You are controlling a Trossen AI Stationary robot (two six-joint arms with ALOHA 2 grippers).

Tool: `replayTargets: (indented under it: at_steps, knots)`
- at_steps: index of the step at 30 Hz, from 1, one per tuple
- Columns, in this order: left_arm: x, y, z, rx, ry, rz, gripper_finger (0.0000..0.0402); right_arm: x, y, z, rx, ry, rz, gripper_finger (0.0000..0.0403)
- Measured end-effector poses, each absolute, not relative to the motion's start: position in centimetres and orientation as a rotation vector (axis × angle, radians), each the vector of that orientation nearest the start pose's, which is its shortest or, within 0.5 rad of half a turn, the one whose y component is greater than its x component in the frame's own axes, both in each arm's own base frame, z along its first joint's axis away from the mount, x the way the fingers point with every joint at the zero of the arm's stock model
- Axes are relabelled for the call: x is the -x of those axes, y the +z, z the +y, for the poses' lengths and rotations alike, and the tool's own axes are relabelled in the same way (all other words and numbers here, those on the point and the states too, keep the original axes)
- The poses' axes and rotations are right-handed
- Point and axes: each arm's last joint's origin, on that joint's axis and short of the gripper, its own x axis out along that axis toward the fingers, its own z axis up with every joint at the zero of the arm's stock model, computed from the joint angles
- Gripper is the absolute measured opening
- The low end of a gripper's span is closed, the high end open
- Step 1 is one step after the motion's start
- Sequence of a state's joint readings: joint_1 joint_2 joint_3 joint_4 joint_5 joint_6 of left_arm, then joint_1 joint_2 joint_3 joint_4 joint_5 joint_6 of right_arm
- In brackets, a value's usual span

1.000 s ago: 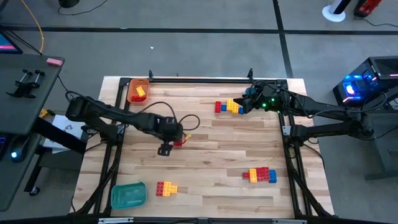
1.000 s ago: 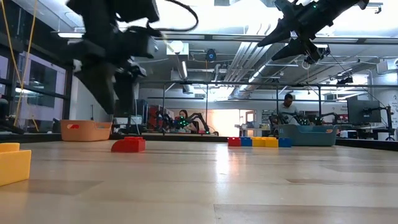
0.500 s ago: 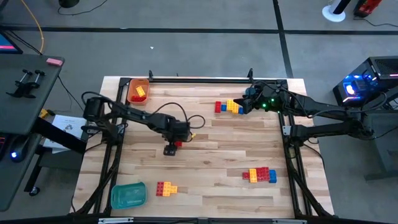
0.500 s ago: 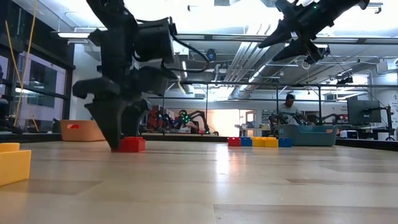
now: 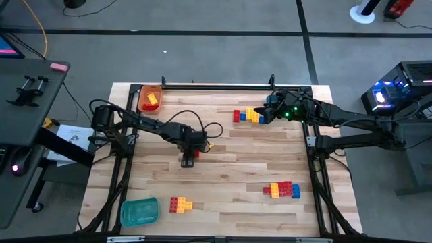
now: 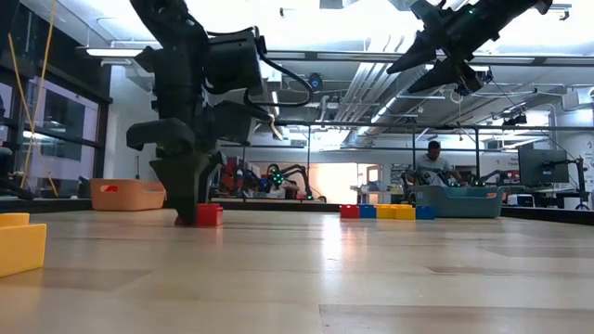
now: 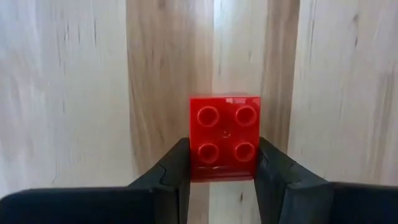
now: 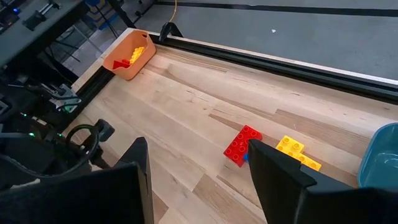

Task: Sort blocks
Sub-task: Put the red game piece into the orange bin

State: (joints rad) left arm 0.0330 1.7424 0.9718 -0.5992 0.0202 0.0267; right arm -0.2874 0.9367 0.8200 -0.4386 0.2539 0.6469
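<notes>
A red block [image 7: 224,124] with four studs sits studs-up on the wooden table [image 5: 229,169], left of centre. My left gripper [image 5: 188,159] points down over it and is shut on it. My right gripper [image 5: 264,115] hangs open, high above the far right of the table, with nothing between its fingers [image 8: 142,180]. Under it lies a row of red, yellow and blue blocks [image 5: 248,116]. More blocks lie near the front right [image 5: 282,190] and front left [image 5: 180,204]. My left gripper pinches the red block between its two fingers [image 7: 176,171], on two opposite side walls [image 7: 194,163]. In the wrist view the pads lie against the half of the block nearer the camera. The fingers come from above, pointing down. The block stands flat on the table [image 6: 210,215].
An orange tray [image 5: 150,98] holding a few blocks stands at the far left corner. A teal tray [image 5: 140,211] lies at the near left corner. A blue tray rim [image 8: 380,163] shows beside the far row of blocks. A black rail [image 5: 216,84] runs along the far edge.
My left gripper has come down onto the table and a little toward the right edge, over the red block. Its fingers have drawn in from wide apart and taken hold of the block's sides. The block stays on the table.
</notes>
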Motion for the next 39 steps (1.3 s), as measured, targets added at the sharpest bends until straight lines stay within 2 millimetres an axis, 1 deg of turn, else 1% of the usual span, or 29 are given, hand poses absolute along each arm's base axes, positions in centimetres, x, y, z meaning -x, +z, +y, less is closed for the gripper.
replayTargets:
  at_steps: [2,4,7,10,12,15,19,21,23,26,28,32,34,36,39]
  knots:
    - [-29.4,15.0,2.2,0.012,0.084,1.39,0.0094,-18.5,29.7,-6.2,-0.624,-0.691,0.372,0.0157]
    - [-28.7,16.2,4.0,0.008,0.241,1.378,0.0094,-18.5,29.7,-6.2,-0.624,-0.691,0.373,0.0157]
    - [-26.9,18.3,6.9,0.026,0.476,1.35,0.0094,-18.5,29.7,-6.2,-0.622,-0.696,0.371,0.0157]
    - [-24.6,20.7,9.8,0.068,0.803,1.272,0.0094,-18.5,29.7,-6.3,-0.621,-0.698,0.37,0.0157]
    - [-22.6,21.7,11.8,0.121,1.034,1.197,0.0094,-18.5,29.7,-6.3,-0.621,-0.698,0.37,0.0157]
    - [-19.7,22.7,14.2,0.266,1.275,1.08,0.0094,-18.5,29.7,-6.3,-0.625,-0.699,0.367,0.0157]
    - [-16.5,22.6,15.9,0.453,1.503,0.959,0.0094,-18.5,29.7,-6.3,-0.628,-0.7,0.365,0.0157]
    - [-15.6,22.4,16.2,0.526,1.584,0.892,0.0094,-18.5,29.7,-6.3,-0.628,-0.7,0.365,0.0157]
    - [-15.1,22.1,16.4,0.566,1.644,0.854,0.0094,-18.5,29.7,-6.3,-0.628,-0.7,0.365,0.0157]
    - [-14.7,21.9,16.6,0.577,1.69,0.833,0.0098,-18.5,29.7,-6.3,-0.628,-0.7,0.365,0.0157]
    - [-14.7,21.9,16.6,0.555,1.71,0.828,0.0125,-18.5,29.7,-6.3,-0.628,-0.699,0.365,0.0157]
    - [-14.6,22.0,16.7,0.509,1.729,0.839,0.0203,-18.5,29.7,-6.3,-0.628,-0.699,0.365,0.0157]
    - [-14.6,22.0,16.7,0.493,1.718,0.856,0.0234,-18.5,29.7,-6.3,-0.628,-0.699,0.365,0.0157]
    - [-14.6,22.0,16.7,0.482,1.71,0.869,0.0256,-18.5,29.7,-6.3,-0.628,-0.699,0.365,0.0157]
    - [-14.6,22.0,16.7,0.471,1.691,0.892,0.0274,-18.5,29.7,-6.3,-0.628,-0.699,0.365,0.0157]
